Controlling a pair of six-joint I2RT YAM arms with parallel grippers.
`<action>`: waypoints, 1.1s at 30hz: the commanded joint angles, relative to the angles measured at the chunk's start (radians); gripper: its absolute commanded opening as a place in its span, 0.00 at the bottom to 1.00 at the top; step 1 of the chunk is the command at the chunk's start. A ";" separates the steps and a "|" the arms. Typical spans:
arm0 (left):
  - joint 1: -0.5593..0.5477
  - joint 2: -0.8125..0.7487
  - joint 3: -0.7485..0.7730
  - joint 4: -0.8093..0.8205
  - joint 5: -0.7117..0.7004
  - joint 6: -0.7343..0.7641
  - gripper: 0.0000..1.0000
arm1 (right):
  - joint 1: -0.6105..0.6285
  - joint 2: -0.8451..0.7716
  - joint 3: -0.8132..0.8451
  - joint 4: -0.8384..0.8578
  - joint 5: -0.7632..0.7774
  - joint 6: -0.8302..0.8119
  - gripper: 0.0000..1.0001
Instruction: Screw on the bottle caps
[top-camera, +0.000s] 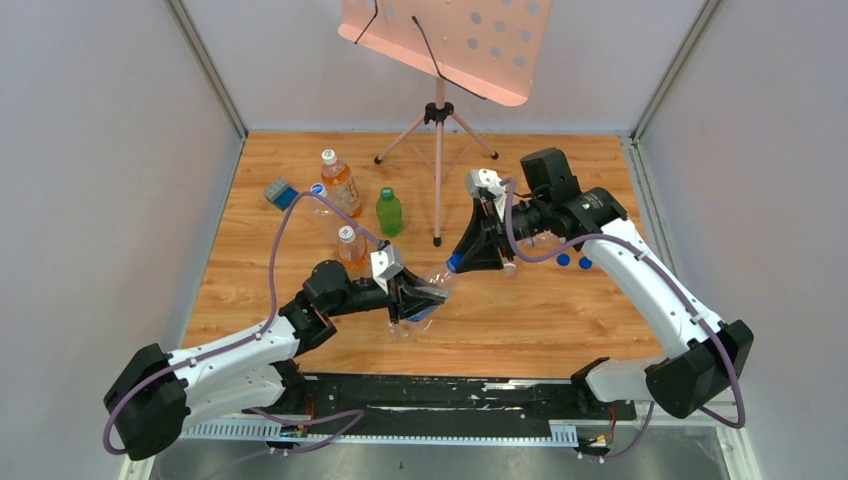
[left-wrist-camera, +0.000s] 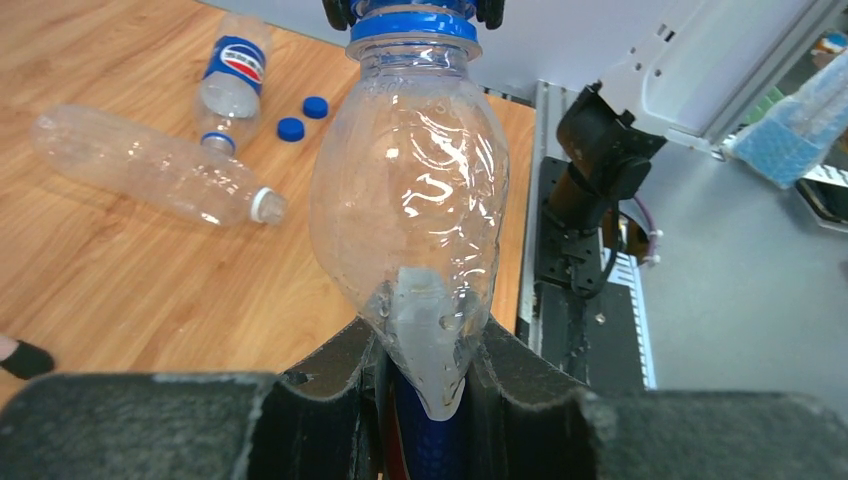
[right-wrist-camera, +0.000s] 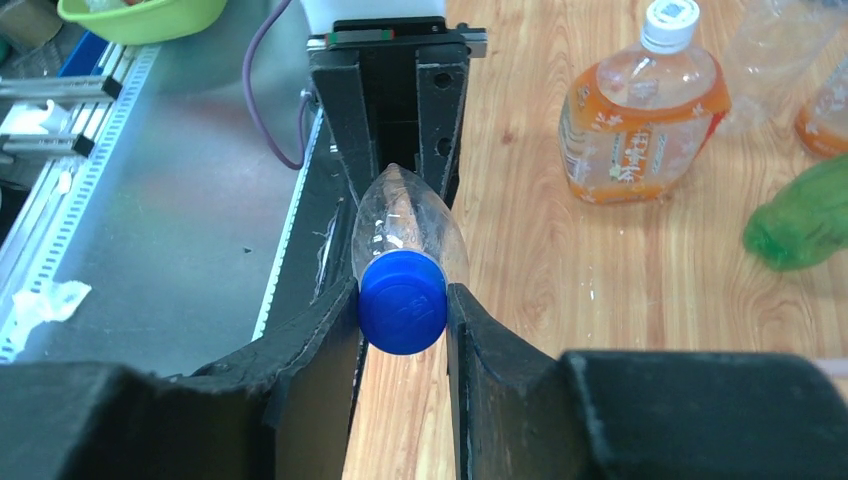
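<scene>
The clear bottle (left-wrist-camera: 420, 200) is held tilted, neck end up, above the table (left-wrist-camera: 120, 290), its crumpled middle clamped between the left jaws. At the bottle's mouth a blue cap (right-wrist-camera: 403, 302) is pinched squarely between the right jaws, which are narrowed onto its sides. Two loose blue caps (left-wrist-camera: 290, 128) lie on the table beside the bottle's shoulder, near two fallen bottles (left-wrist-camera: 150, 165).

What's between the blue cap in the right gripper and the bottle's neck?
Nothing visible: the right gripper pinches the blue cap right at the neck of the clear bottle, which the left gripper holds.
</scene>
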 joint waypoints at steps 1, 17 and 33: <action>-0.006 0.013 0.103 0.321 -0.135 0.060 0.00 | 0.073 0.015 -0.045 0.095 0.062 0.212 0.00; -0.316 0.133 0.175 0.332 -0.672 0.699 0.00 | 0.125 -0.156 -0.298 0.471 0.630 1.183 0.01; -0.321 0.167 0.106 0.175 -0.846 0.342 0.00 | 0.106 -0.319 -0.204 0.434 0.793 0.961 0.77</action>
